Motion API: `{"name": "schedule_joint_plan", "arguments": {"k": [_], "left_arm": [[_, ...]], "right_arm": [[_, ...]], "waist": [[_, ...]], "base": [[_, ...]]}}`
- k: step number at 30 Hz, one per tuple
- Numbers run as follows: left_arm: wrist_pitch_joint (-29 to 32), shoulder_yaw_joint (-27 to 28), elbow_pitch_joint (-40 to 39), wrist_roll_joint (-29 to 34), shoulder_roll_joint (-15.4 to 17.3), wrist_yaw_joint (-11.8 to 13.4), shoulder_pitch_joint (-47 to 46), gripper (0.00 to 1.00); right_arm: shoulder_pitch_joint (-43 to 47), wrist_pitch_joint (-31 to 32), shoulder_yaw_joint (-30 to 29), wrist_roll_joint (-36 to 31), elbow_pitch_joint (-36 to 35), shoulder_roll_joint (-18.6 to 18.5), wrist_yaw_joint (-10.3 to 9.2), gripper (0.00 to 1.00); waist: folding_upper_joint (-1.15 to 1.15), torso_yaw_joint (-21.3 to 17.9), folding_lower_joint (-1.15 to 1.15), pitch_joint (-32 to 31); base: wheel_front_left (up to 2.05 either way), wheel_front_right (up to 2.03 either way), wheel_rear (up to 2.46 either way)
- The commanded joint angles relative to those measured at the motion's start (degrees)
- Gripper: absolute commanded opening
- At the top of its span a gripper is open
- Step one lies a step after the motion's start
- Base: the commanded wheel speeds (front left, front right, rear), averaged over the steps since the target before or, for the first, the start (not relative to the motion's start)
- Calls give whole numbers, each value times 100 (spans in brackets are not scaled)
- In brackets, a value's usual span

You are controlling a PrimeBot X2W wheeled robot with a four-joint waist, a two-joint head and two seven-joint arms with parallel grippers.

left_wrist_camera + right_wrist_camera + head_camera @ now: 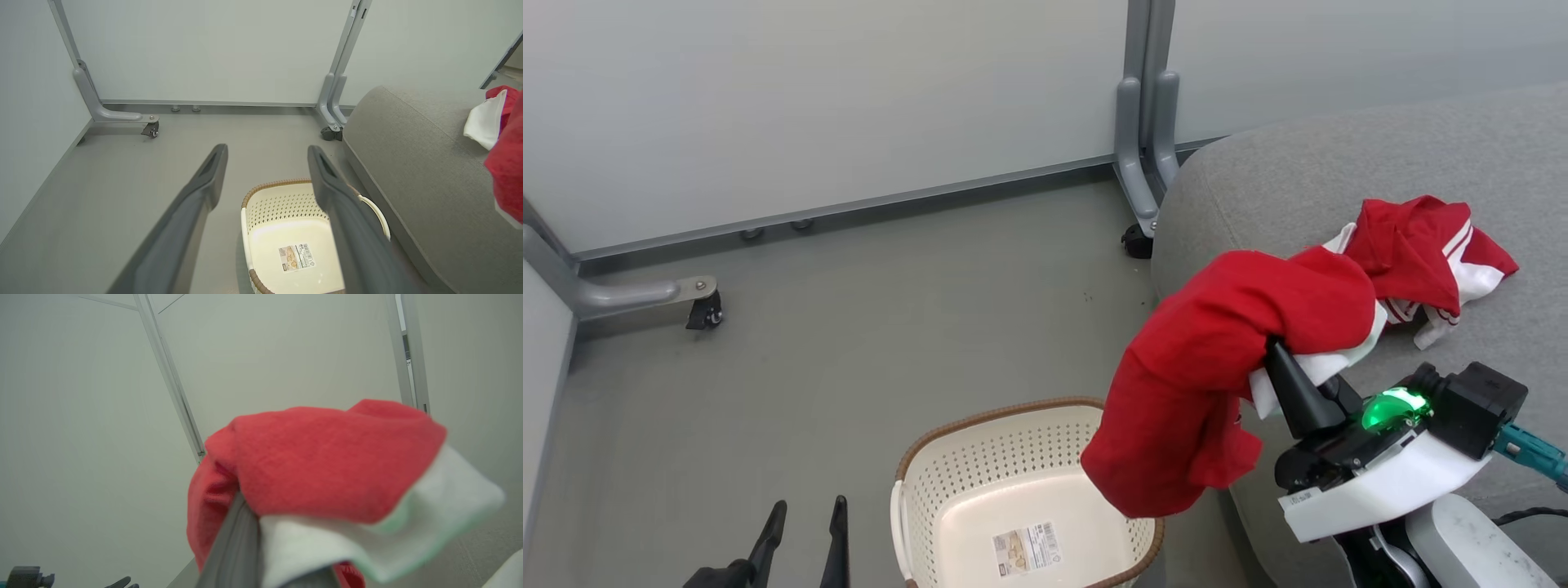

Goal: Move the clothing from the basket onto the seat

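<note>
1. Now the right jaws are clamped on one red-and-white garment [1225,359], which hangs in the air over the front edge of the seat [1307,171] and the right rim of the basket [996,465].
2. The other garment [1421,253] lies crumpled on the seat.
3. The left jaws stand wide apart above the floor [849,327], left of the basket, which sits just beside the seat.

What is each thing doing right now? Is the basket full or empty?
basket: upright on the floor, empty.
held garment: hanging in the air from the right gripper.
other garment: crumpled on the seat.
seat: carrying one garment.
left gripper: open, holding nothing.
right gripper: shut on the held garment.
</note>
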Motion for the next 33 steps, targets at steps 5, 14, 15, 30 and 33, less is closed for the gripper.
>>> {"name": "schedule_joint_plan", "arguments": {"k": [5, 14, 15, 30, 33], "left_arm": [[-1, -194, -56, -91, 70, -14, -99, 100], [-1, -306, -108, -143, -30, -14, -209, 100], [-1, -337, -102, -139, -32, -13, -230, 100], [-1, -622, -101, -165, 87, -13, -651, 100], [-1, -833, -16, -187, 140, -13, -807, 100]], "right_arm": [[45, -1, -102, -13, -39, -13, -4, 0], [-8, -1, -230, -51, -69, -17, -3, 0], [-12, -1, -254, -60, -73, -17, -3, 0], [228, -1, -906, -194, -183, 165, -3, 0], [402, -1, -1242, -286, -293, 284, -3, 0]], "waist": [[0, -405, 0, 85], [0, -1234, 0, 240], [0, -1345, 0, 266], [0, -2594, 0, 705], [0, -2656, 0, 787]], "base": [[0, 0, 0], [0, 0, 0], [0, 0, 0], [0, 0, 0], [0, 0, 0]]}}
